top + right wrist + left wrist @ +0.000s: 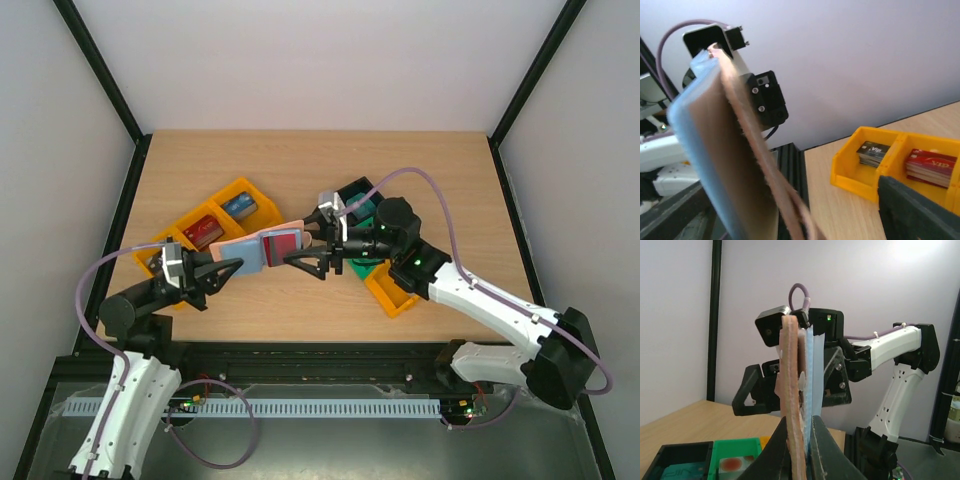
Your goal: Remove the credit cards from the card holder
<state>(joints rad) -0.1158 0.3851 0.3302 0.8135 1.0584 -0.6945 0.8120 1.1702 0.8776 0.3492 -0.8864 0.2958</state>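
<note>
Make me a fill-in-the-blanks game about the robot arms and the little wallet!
1. The card holder is pinched upright between the fingers of the ___ arm.
2. The right gripper waits beside the holder with its fingers ___.
3. The credit card showing in the holder from above is coloured ___.
Missing words: left, open, red.
</note>
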